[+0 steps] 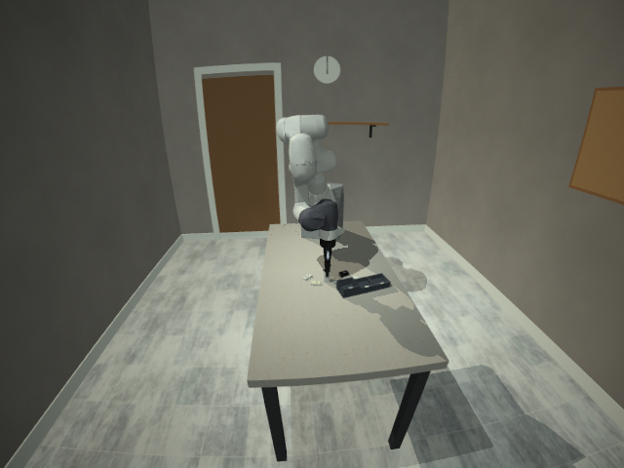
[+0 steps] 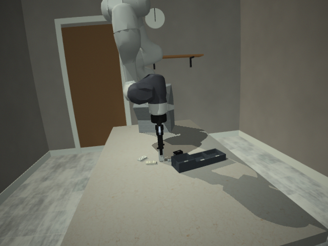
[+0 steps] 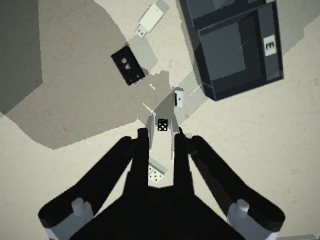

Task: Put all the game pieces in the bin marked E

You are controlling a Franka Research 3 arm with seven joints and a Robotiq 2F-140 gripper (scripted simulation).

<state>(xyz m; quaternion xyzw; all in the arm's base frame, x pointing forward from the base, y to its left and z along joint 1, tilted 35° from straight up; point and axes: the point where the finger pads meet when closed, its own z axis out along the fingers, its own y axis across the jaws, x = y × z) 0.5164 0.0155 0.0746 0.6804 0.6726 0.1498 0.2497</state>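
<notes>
My gripper (image 1: 327,278) (image 2: 161,158) (image 3: 162,123) is low over the table, its fingers partly apart. A black die with white pips (image 3: 162,124) lies between the fingertips, not visibly clamped; the fingertips hide it in the exterior view. A white domino (image 1: 307,277) (image 2: 142,158) (image 3: 156,172) lies left of the gripper in the top and exterior views. A cream domino (image 1: 316,283) (image 2: 151,162) lies nearer the front. A small white piece with dark marks (image 2: 168,160) (image 3: 179,98) lies between gripper and bin. Bin E (image 2: 186,165) (image 3: 245,86) is the left-end compartment; its visible floor shows nothing.
A black box-like thing with white marks (image 1: 343,273) (image 2: 178,152) (image 3: 128,65) lies behind the bin's left end. A white USB stick (image 3: 152,19) lies beyond it in the wrist view. Further joined bins (image 2: 214,156) extend right from bin E.
</notes>
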